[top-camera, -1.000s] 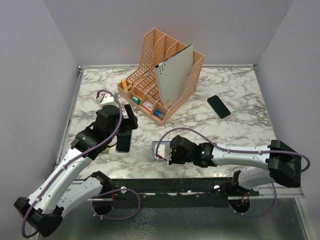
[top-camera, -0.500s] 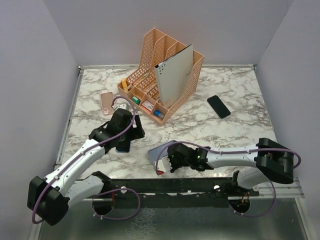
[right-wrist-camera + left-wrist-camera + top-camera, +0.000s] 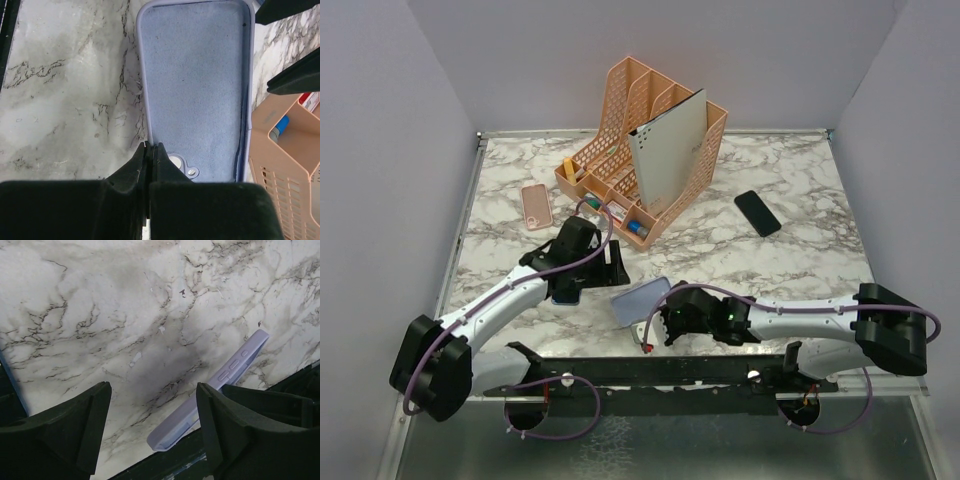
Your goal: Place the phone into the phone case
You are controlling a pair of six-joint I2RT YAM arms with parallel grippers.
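Note:
A lavender phone case (image 3: 640, 298) is tilted up off the marble, its soft inside facing the right wrist camera (image 3: 195, 85). My right gripper (image 3: 658, 322) is shut on the case's near side wall (image 3: 150, 148). My left gripper (image 3: 616, 268) is open and empty, just left of and above the case, which shows edge-on between its jaws (image 3: 215, 385). A dark blue phone (image 3: 566, 291) lies flat, partly hidden under my left arm. A second black phone (image 3: 757, 212) lies at the far right of the table.
A peach desk organizer (image 3: 645, 150) with a grey folder stands at the back middle; its corner shows in the right wrist view (image 3: 285, 135). A pink case (image 3: 535, 206) lies at the left. The table's near edge and a black rail run just below the grippers.
My left arm swung right and nearer, uncovering the pink case, and its open gripper now sits beside the lavender case. My right gripper tipped the case up on edge.

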